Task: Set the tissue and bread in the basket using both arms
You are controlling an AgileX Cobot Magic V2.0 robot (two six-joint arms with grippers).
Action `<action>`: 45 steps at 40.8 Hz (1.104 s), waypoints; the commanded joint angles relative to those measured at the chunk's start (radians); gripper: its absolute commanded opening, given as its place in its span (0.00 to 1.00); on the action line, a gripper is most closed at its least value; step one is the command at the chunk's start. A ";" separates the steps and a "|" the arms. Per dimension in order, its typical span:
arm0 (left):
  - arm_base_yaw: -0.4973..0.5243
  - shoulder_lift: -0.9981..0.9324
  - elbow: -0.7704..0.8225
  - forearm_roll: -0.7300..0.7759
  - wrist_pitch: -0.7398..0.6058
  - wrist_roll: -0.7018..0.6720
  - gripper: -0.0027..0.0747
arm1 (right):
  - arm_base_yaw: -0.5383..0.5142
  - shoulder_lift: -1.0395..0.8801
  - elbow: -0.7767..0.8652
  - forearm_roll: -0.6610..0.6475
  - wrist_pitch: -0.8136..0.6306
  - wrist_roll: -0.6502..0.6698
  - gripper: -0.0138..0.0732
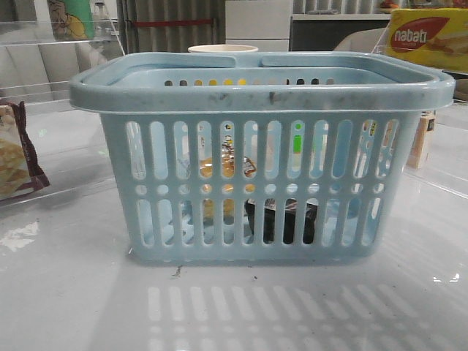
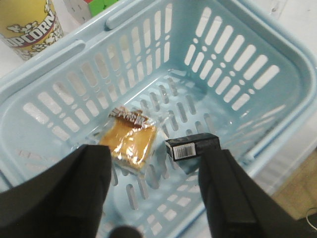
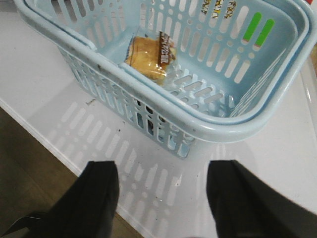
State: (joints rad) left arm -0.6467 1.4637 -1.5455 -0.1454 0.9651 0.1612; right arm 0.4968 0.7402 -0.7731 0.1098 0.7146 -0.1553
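Note:
The light-blue basket (image 1: 263, 91) stands in the middle of the table. The bread packet (image 2: 130, 140) lies flat on the basket floor, and the black tissue pack (image 2: 193, 147) lies beside it, apart from it. Both show dimly through the slots in the front view, the bread (image 1: 219, 170) and the tissue (image 1: 281, 219). In the right wrist view the bread (image 3: 148, 53) shows inside the basket (image 3: 163, 106); the tissue shows dimly through the side slots there. My left gripper (image 2: 156, 186) is open and empty above the basket. My right gripper (image 3: 161, 198) is open and empty over the table beside the basket. Neither gripper shows in the front view.
A yellow nabati box (image 1: 428, 38) stands at the back right. A maroon-edged cracker packet (image 1: 16, 150) lies at the left. A popcorn tub (image 2: 29, 25) stands beside the basket. The table edge (image 3: 54, 144) runs close under my right gripper.

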 commanded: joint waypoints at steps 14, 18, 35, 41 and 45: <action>-0.013 -0.569 0.444 -0.011 -0.110 0.001 0.62 | -0.004 -0.005 -0.028 0.000 -0.067 -0.009 0.73; -0.013 -0.668 0.539 -0.011 -0.110 -0.003 0.62 | -0.004 -0.005 -0.028 0.000 -0.067 -0.009 0.73; -0.005 -0.893 0.787 0.095 -0.149 -0.081 0.62 | -0.004 -0.004 -0.028 0.000 -0.062 -0.009 0.73; -0.005 -0.893 0.814 0.099 -0.171 -0.081 0.62 | -0.004 -0.004 -0.026 0.000 -0.059 -0.009 0.73; -0.005 -0.893 0.816 0.099 -0.171 -0.081 0.59 | -0.004 -0.004 -0.026 0.000 -0.059 -0.009 0.68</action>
State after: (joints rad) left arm -0.6519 0.5701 -0.7036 -0.0442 0.8783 0.0908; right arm 0.4968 0.7402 -0.7731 0.1094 0.7164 -0.1553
